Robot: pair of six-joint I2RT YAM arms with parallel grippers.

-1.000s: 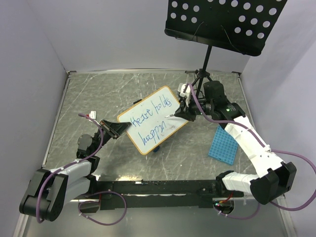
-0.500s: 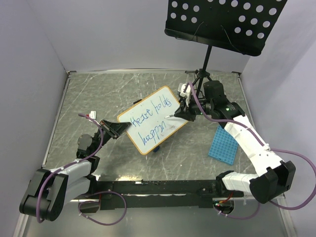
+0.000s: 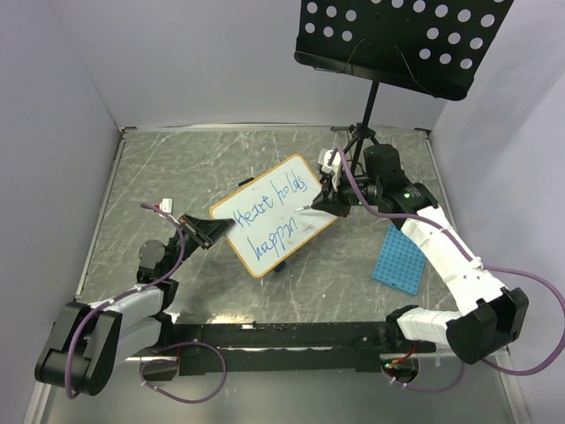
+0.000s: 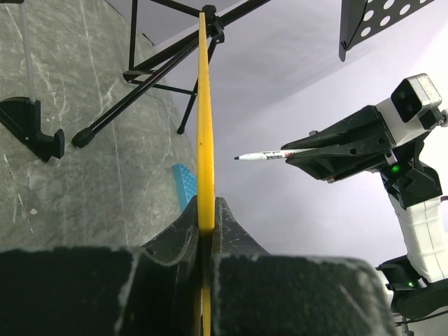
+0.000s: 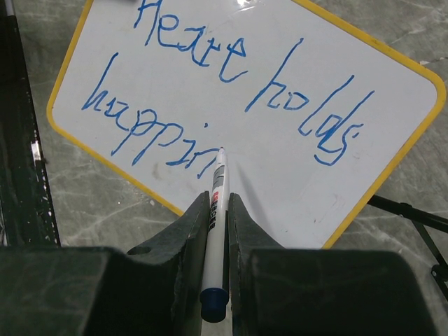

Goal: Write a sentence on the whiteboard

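The whiteboard (image 3: pixel 284 187) stands tilted at mid-table, and my left gripper (image 3: pixel 210 232) is shut on its left corner. In the left wrist view its yellow frame (image 4: pixel 204 119) shows edge-on between my left gripper's (image 4: pixel 205 210) jaws. The sentence (image 5: pixel 231 59) in blue reads "Heart holds" over "happin". My right gripper (image 5: pixel 218 203) is shut on a white marker (image 5: pixel 220 175) with a blue cap end. Its tip points at the end of "happin". From the left wrist view the marker (image 4: pixel 269 155) tip hangs a little off the board face.
A black perforated music-stand panel (image 3: pixel 402 40) rises at the back right, and its tripod legs (image 3: pixel 362 141) spread just behind the board. A blue grid tray (image 3: pixel 399 259) lies under my right arm. Grey walls enclose the table on three sides.
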